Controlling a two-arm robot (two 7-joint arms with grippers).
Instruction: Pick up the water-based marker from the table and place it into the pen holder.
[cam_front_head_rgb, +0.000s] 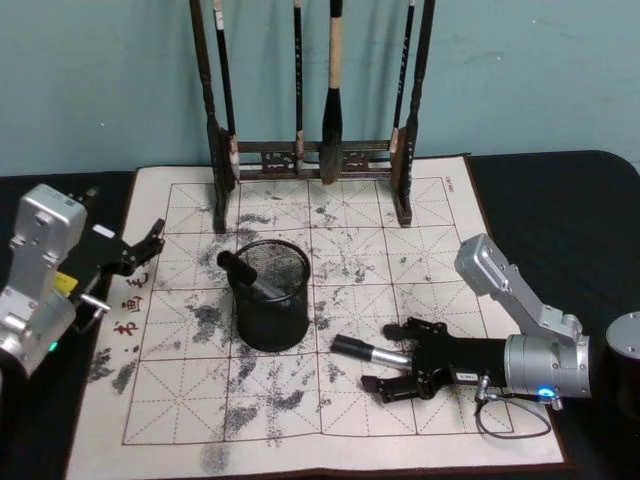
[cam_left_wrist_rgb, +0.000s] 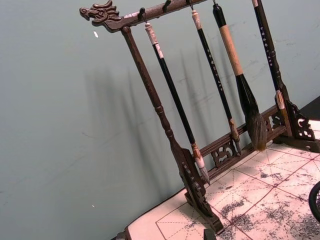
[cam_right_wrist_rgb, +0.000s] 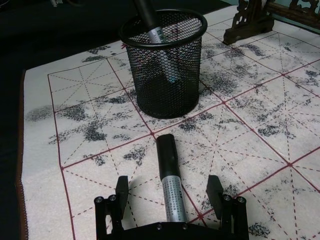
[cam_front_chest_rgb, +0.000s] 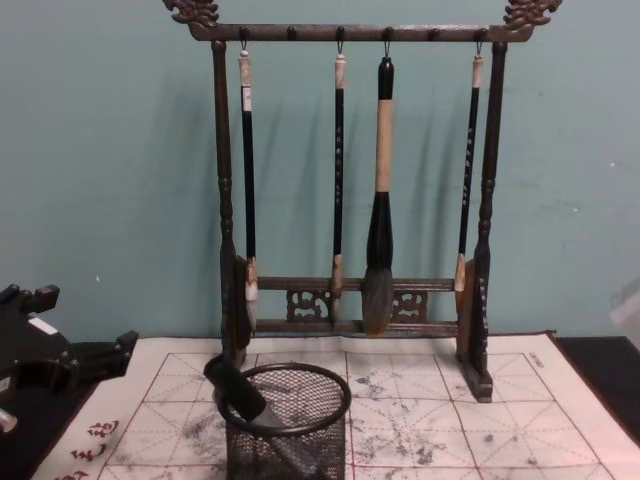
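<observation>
Marker (cam_front_head_rgb: 370, 351) on mat (cam_front_head_rgb: 450, 260) right of pen holder (cam_front_head_rgb: 270, 322), brush rack (cam_front_head_rgb: 310, 157) behind

Around the pen holder (cam_front_head_rgb: 272, 300), the brush rack (cam_front_head_rgb: 275, 157) blocks 12 o'clock, and a leaning marker (cam_front_head_rgb: 240, 270) crowds its mouth toward 10. Bare mat (cam_front_head_rgb: 430, 260) lies open from 1 to 3 o'clock.

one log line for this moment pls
right hand: open, straddling marker on mat | pen holder: holds other marker | left hand: parked left
</observation>
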